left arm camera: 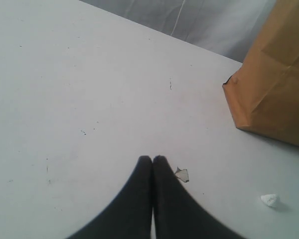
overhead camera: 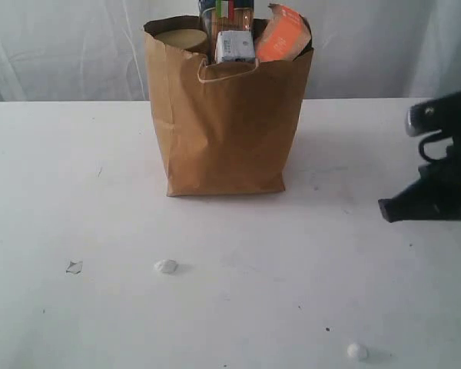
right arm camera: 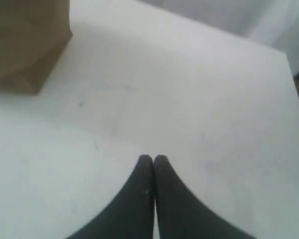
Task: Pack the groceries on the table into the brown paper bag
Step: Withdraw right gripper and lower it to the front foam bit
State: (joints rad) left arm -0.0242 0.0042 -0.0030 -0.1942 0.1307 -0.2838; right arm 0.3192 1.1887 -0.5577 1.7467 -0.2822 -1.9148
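The brown paper bag [overhead camera: 227, 115] stands upright at the middle back of the white table [overhead camera: 238, 292]. Groceries poke out of its top: a jar lid [overhead camera: 180, 38], the spaghetti packet [overhead camera: 226, 14], a white-blue carton [overhead camera: 235, 47] and the orange-labelled pouch [overhead camera: 283, 34]. My right gripper [overhead camera: 386, 210] hovers at the right edge of the table, well clear of the bag, shut and empty; its tips [right arm camera: 153, 158] meet over bare table. My left gripper [left arm camera: 152, 159] is shut and empty too, over the table to the left of the bag [left arm camera: 276, 79]; it is out of the exterior view.
Small white crumbs lie on the table in front of the bag [overhead camera: 166, 266] and at the near right [overhead camera: 356, 351]. A tiny clear scrap [overhead camera: 74, 267] lies at the front left, beyond and well below the left fingertips [left arm camera: 182, 174]. A pale curtain hangs behind.
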